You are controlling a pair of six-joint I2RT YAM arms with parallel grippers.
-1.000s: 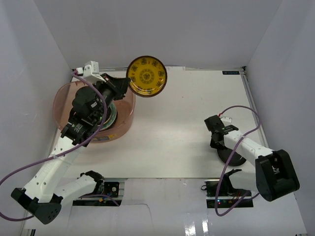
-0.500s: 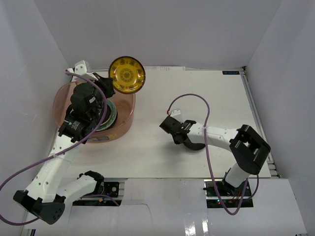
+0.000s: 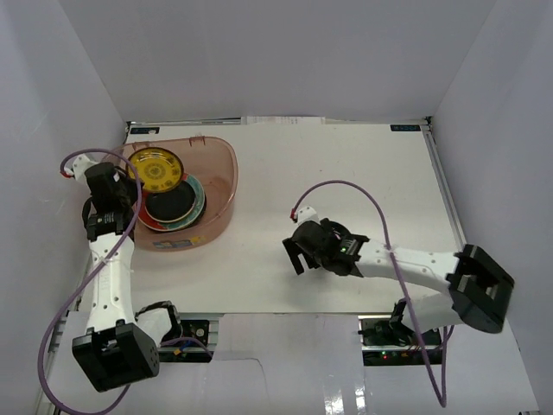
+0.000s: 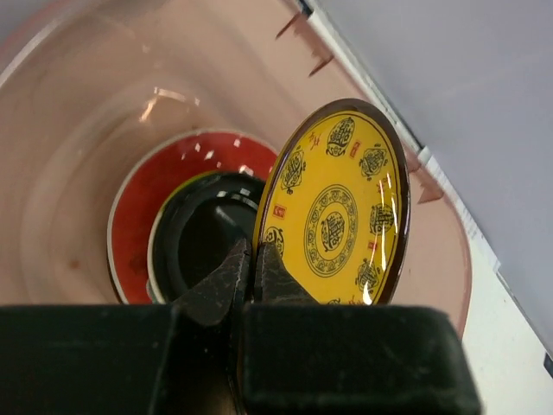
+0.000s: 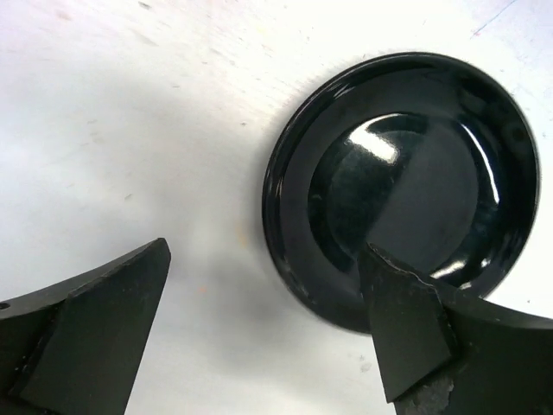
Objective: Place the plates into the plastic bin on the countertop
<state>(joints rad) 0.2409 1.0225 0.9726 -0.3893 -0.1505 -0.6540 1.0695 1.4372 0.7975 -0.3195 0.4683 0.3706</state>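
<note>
The pinkish plastic bin stands at the countertop's back left. Inside it lies a stack of plates with a red plate low down and a glossy black plate on top. My left gripper is shut on the rim of a yellow patterned plate, held tilted on edge inside the bin above the stack. Another black plate lies on the table. My right gripper is open over its near rim, one finger above the bowl, the other over bare table.
A purple cable arcs above the table behind the right arm. White walls enclose the table on three sides, and a metal rail runs along the right edge. The left arm stands close to the left wall.
The left arm swung the yellow plate from above the bin's far rim down into the bin. The right gripper, shut on the black plate earlier, has opened.
</note>
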